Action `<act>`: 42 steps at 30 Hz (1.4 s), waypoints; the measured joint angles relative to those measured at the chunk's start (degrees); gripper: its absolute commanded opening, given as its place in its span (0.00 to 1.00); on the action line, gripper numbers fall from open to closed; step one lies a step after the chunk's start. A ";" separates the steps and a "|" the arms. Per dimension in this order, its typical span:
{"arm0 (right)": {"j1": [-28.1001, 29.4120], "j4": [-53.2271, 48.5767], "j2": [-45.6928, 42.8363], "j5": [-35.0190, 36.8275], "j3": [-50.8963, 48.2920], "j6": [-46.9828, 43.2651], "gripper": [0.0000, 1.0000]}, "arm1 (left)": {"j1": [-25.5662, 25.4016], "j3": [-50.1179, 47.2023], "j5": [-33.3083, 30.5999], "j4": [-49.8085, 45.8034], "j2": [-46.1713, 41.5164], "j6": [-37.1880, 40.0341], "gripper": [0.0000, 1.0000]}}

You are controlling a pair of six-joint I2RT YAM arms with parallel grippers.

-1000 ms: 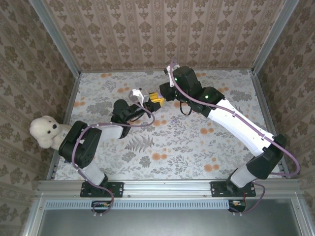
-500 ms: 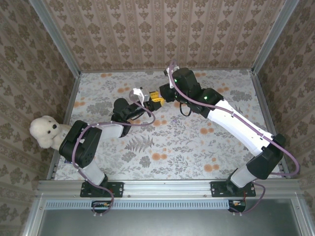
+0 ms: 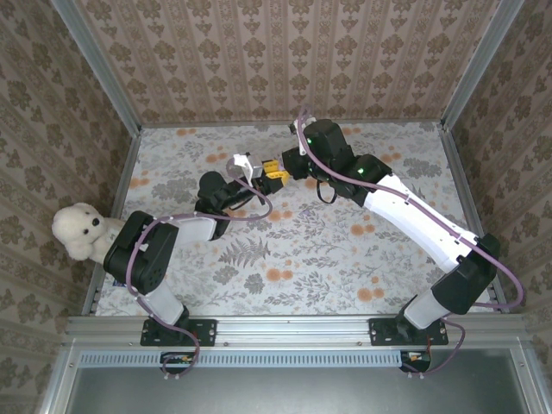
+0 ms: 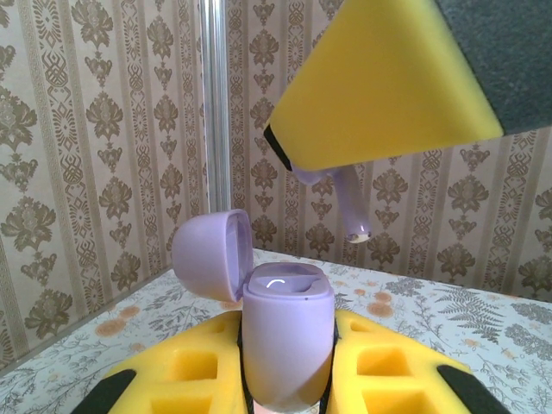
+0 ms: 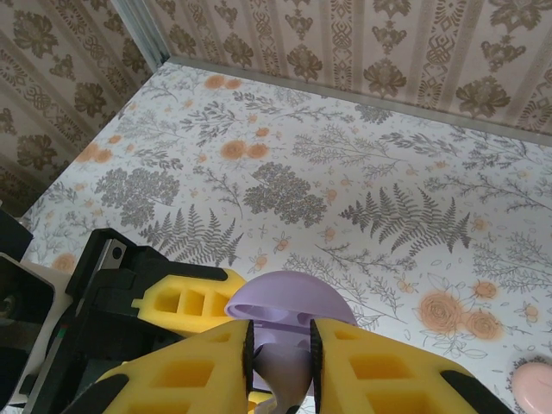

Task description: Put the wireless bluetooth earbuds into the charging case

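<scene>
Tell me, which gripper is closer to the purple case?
Left. The left gripper is clamped around the case; the right gripper hangs above it, holding an earbud.

A left arm (image 3: 147, 254) and a right arm (image 3: 414, 220), both black and white, reach from the near rail over the floral-printed bench (image 3: 293, 259). The left tool (image 3: 256, 177) and right tool (image 3: 278, 167) meet tip to tip, yellow foam fingers (image 3: 274, 172) close together. What lies between them is an open purple earbud case. A white plush teddy bear (image 3: 80, 229) sits at the bench's left edge.
</scene>
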 measured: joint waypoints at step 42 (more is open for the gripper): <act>-1.90 1.03 1.27 -2.12 -0.04 0.26 0.26 | 0.00 1.27 0.04 0.02 0.94 -0.02 0.00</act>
